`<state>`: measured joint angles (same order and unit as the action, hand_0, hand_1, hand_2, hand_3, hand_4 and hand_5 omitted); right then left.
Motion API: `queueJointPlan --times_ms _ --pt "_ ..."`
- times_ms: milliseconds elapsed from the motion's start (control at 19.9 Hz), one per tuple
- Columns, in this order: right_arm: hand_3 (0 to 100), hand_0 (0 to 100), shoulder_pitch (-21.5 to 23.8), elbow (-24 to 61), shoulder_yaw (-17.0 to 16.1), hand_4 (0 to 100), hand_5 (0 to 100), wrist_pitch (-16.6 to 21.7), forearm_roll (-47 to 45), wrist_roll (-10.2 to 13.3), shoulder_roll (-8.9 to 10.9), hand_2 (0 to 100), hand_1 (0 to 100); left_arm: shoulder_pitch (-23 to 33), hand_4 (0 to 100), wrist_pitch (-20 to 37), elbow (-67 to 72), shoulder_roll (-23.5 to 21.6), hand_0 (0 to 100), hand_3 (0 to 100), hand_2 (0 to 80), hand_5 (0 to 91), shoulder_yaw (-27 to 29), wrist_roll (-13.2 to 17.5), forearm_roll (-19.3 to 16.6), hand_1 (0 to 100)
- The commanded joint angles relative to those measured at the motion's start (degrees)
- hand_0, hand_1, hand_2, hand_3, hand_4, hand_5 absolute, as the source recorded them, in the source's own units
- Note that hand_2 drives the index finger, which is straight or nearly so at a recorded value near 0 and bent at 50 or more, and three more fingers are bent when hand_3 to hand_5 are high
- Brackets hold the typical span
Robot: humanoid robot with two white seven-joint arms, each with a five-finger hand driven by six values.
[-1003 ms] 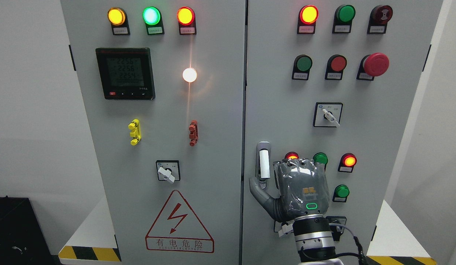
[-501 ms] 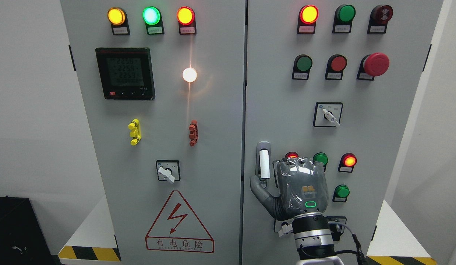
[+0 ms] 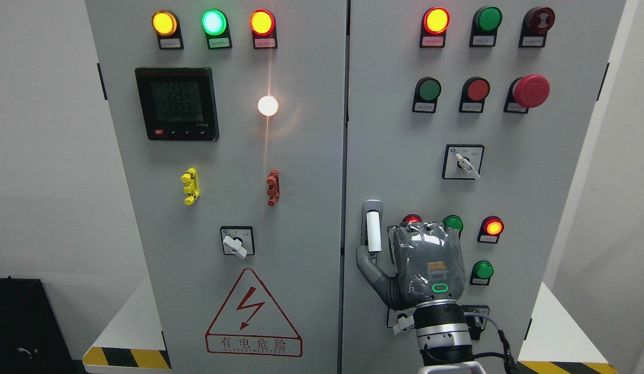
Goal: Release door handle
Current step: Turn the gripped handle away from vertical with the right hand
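Observation:
The door handle (image 3: 372, 227), a grey lever with a white grip, stands upright at the left edge of the cabinet's right door (image 3: 394, 130). My right hand (image 3: 428, 265) rises from the bottom edge just right of the handle, its back towards the camera. Its thumb (image 3: 367, 265) is spread out to the left and ends right below the handle's lower end. The white grip shows in full, with nothing wrapped around it. The other fingers point at the panel and are mostly hidden behind the hand. The left arm is out of view.
Lit indicator lamps (image 3: 493, 227) and a green button (image 3: 482, 270) sit right of the hand. A rotary switch (image 3: 463, 162) is above it and a red mushroom stop button (image 3: 530, 91) higher up. The left door (image 3: 301, 234) carries a meter, switches and a warning triangle (image 3: 253, 314).
My right hand has barely shifted. The thumb tip has crept slightly right and up towards the handle's lower end. The handle itself has not moved.

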<state>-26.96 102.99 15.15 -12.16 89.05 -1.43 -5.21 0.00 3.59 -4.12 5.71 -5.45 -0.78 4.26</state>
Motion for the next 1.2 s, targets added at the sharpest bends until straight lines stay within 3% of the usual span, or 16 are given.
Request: queueJointPlan --times_ms 0,1153 --pt "100 40 0.07 -0.16 -0.03 100 100 -0.06 0.07 0.03 0.03 94 30 0.97 0 0.01 -0.01 0.0 12 0 0.0 0.0 0.0 -0.01 0.05 56" --pt "100 47 0.16 0.2 0.06 100 100 -1.64 0.07 0.11 0.03 94 32 0.97 0 0.01 -0.01 0.0 12 0 0.0 0.0 0.0 -0.01 0.05 56"
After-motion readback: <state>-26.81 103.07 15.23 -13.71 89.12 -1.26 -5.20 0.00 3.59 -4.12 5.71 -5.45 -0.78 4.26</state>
